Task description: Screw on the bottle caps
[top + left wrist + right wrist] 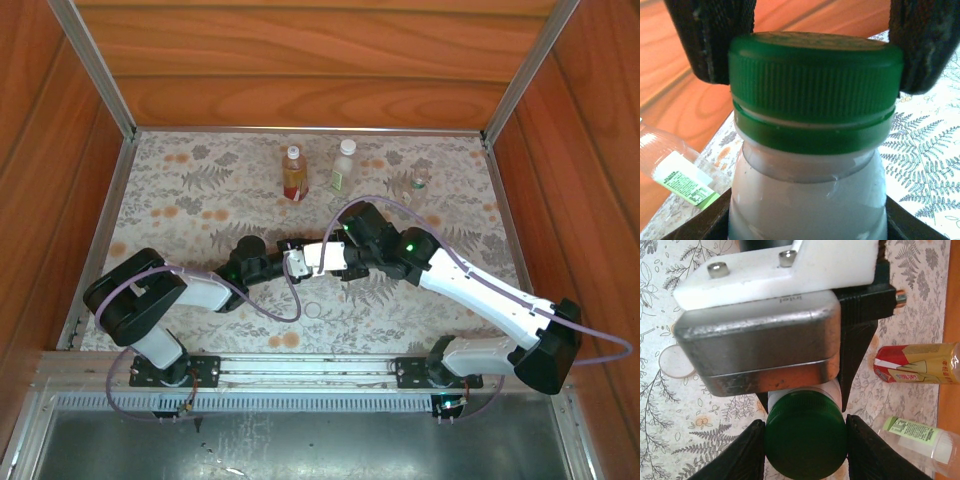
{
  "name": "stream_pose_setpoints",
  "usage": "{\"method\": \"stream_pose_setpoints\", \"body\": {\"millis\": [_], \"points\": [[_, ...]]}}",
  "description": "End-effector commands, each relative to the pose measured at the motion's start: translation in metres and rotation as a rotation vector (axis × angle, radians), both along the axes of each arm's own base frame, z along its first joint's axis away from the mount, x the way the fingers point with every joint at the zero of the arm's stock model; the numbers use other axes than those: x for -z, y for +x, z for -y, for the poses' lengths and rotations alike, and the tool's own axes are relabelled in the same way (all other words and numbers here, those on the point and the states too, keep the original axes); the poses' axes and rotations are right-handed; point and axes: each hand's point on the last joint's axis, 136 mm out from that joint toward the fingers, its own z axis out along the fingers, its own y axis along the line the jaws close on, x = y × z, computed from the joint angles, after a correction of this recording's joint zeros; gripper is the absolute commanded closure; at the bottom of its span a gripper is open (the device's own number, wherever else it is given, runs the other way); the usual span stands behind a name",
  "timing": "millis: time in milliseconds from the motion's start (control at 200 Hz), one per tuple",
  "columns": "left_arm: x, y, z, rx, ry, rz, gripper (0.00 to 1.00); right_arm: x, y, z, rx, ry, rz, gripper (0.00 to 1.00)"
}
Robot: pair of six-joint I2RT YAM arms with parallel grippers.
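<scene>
A white bottle (807, 200) lies gripped round its body by my left gripper (807, 227), which is shut on it. The dark green cap (815, 85) sits on the bottle's neck. My right gripper (806, 440) meets it from the far side, one dark finger (740, 455) pressed against each side of the green cap (806, 437). In the top view both grippers come together mid-table, the left gripper (290, 262) and the right gripper (332, 254), with the white bottle (306, 257) between them.
At the back stand an amber bottle (294, 175), a clear bottle with a greenish label (342, 167) and a short clear bottle (420, 180). A loose pale cap (313, 311) lies on the patterned table (180, 220) near the front. Wooden walls enclose the sides.
</scene>
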Motion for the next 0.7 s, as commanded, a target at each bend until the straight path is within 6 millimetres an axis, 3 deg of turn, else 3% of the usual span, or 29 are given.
{"method": "stream_pose_setpoints", "body": {"millis": [0,140,440,560,694], "points": [[-0.022,0.005,0.001,-0.029,-0.045,0.041,0.49,-0.012,0.021,-0.008,0.234,0.159,-0.041,0.82],[-0.027,0.013,0.001,-0.064,-0.043,0.07,0.49,-0.032,0.042,-0.007,0.583,0.425,-0.163,1.0],[-0.025,0.017,0.002,-0.077,-0.035,0.078,0.5,-0.018,0.034,-0.004,1.056,0.694,-0.607,1.0],[-0.024,0.02,0.001,-0.092,-0.027,0.087,0.5,-0.007,0.031,0.017,1.347,0.725,-0.724,1.0],[-0.018,0.021,0.0,-0.1,-0.009,0.091,0.5,-0.01,0.02,0.016,1.395,0.714,-0.814,0.98]]}}
